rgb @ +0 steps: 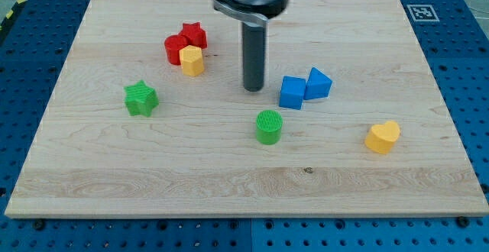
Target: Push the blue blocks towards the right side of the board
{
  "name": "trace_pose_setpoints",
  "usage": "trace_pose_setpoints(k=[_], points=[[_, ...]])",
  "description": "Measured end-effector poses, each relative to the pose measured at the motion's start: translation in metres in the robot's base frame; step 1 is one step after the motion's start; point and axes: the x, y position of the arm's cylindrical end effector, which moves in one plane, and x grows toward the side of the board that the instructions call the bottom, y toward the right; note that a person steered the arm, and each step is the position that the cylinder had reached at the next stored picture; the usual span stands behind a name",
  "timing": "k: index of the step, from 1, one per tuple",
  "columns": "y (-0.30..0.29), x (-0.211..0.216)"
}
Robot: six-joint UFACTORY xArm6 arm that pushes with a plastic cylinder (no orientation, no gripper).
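Camera view: my tip (254,88), no gripper fitted, sits just left of blue cube (292,93) and blue wedge (318,83), mid-tabletop (229,176); next, push toward right edge.

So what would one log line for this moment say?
tip: just left of blue cube | blue cube touching blue wedge | blues mid-board, not yet right

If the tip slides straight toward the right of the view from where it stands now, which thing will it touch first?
My tip would probably meet the blue cube first; it lies just to the right, roughly level. The blue triangular block sits right behind it, apparently touching it.
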Motion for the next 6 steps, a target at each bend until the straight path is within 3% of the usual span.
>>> trace_pose_setpoints(k=[4,6], points=[[0.010,0.046],[0.051,0.030]])
